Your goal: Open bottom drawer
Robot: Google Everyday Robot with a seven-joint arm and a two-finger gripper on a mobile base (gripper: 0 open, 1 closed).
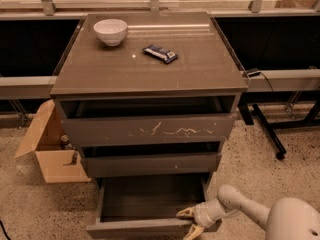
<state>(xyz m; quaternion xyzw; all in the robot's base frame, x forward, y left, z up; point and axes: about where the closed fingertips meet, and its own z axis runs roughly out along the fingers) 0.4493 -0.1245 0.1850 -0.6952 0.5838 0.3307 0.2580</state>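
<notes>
The bottom drawer is the lowest of three in a grey-brown cabinet and stands pulled well out, its inside bare. Its plain front shows at the lower edge of the camera view. My gripper is at the right end of that front, one cream finger inside the drawer above the front's top edge and the other finger outside below it. The jaws straddle the front panel. My white arm reaches in from the lower right.
The top drawer with white scratches and the middle drawer are each slightly out. A white bowl and a dark snack packet lie on the cabinet top. An open cardboard box stands left. A black stand leg is right.
</notes>
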